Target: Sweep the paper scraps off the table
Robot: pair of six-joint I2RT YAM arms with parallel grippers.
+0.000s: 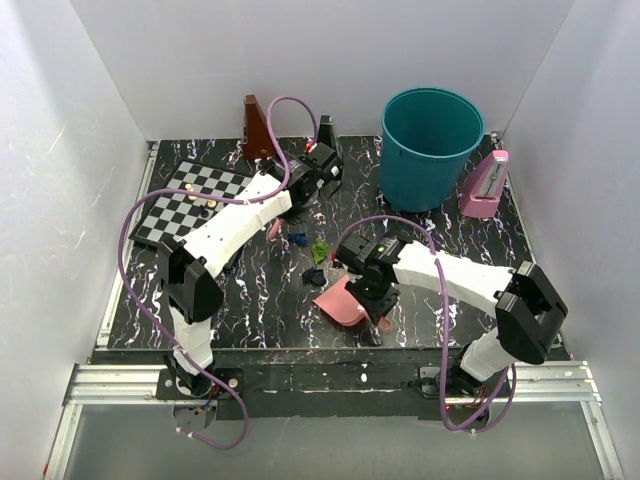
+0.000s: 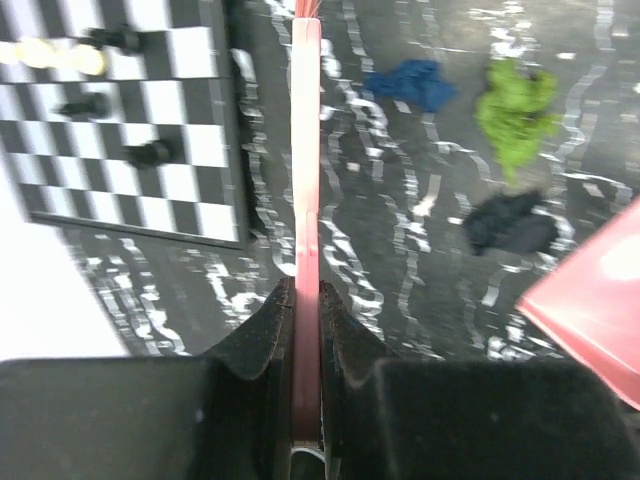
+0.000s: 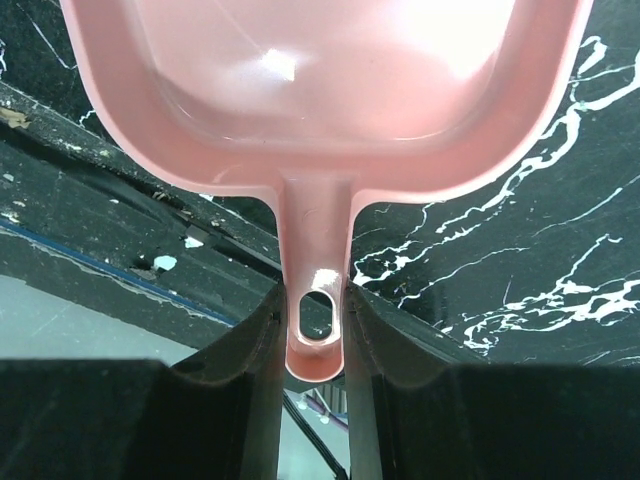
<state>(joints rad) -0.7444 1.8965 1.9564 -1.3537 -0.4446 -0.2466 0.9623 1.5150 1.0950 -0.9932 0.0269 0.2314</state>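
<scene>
Three paper scraps (image 1: pixel 320 250) lie on the table (image 1: pixel 440 250) near its centre, between the two arms and just far-left of the dustpan (image 1: pixel 345 300).

Top view:
- Shows the overall layout: chessboard (image 1: pixel 190 205) at far left, teal bucket (image 1: pixel 430 145) at far right.
- The scraps are small but their colours can be told apart.
- The brush is largely hidden under the left arm. A pink sliver beside the forearm is probably part of it.

Left wrist view:
- Resolves the scraps as one blue scrap (image 2: pixel 415 82), one green scrap (image 2: pixel 515 110) and one dark scrap (image 2: pixel 508 222), each apart from the others.
- A corner of the dustpan lies near the dark scrap.
- The left gripper (image 2: pixel 307 300) is pressed tight on the thin pink brush (image 2: pixel 307 150) handle, which runs between the chessboard edge and the scraps.
- Chess pieces (image 2: pixel 150 153) stand on the board.

Right wrist view:
- The right gripper (image 3: pixel 316 300) pinches the dustpan handle at its hanging hole.
- The pan's inside is seen up close here; no scrap lies in the visible part.
- The table's near edge passes under the handle.
</scene>
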